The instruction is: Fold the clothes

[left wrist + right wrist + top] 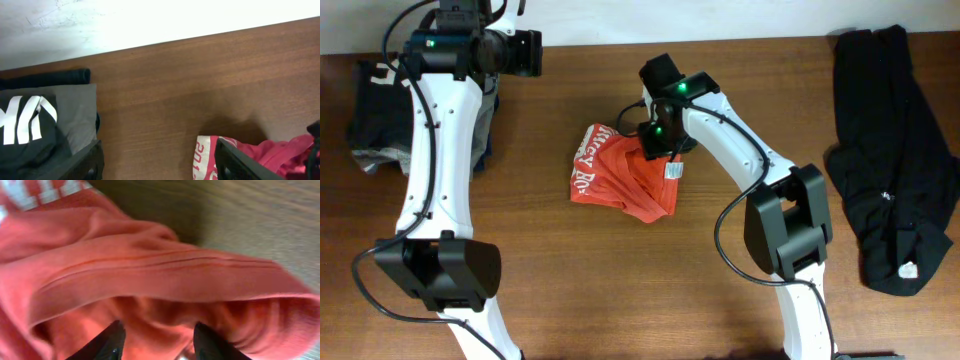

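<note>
The orange-red T-shirt [620, 178] lies bunched in a loose fold at the table's middle, white lettering along its left edge. My right gripper [658, 142] is low over its upper right part. In the right wrist view its fingers [109, 341] stand apart with wrinkled red cloth [150, 270] just beyond them; the right gripper [160, 345] is open and pinches nothing. My left gripper [525, 52] is at the far back left, open; in its own view the left gripper [160, 165] spans bare table, with the shirt's printed edge [204, 156] by its right finger.
A long black garment [895, 150] lies spread along the right side. A folded dark pile with white lettering [375, 100] sits at the back left on grey cloth [75, 115], partly under the left arm. The white wall [150, 20] borders the table's far edge.
</note>
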You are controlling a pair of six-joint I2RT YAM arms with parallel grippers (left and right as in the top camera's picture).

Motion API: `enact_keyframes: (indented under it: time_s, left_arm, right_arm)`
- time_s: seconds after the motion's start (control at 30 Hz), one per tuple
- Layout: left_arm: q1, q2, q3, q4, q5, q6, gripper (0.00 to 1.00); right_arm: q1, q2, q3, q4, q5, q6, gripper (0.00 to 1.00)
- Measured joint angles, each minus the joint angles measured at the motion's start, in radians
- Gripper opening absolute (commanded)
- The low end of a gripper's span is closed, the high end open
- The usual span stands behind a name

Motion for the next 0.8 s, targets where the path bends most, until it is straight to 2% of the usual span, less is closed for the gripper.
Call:
enact_keyframes:
  time_s: [0.63,0.7,0.8]
  left_arm:
    - [0.0,0.0,0.0,0.0,0.0,0.014,0.71]
    - [0.0,0.0,0.0,0.0,0.0,0.014,0.71]
    - [0.0,0.0,0.0,0.0,0.0,0.014,0.7]
  right_arm:
    - [-0.025,0.0,0.0,0.128,0.022,0.085,0.5]
    - [-0.025,0.0,0.0,0.123,0.022,0.085,0.49]
    - [-0.025,0.002,0.0,0.122,0.022,0.088,0.41]
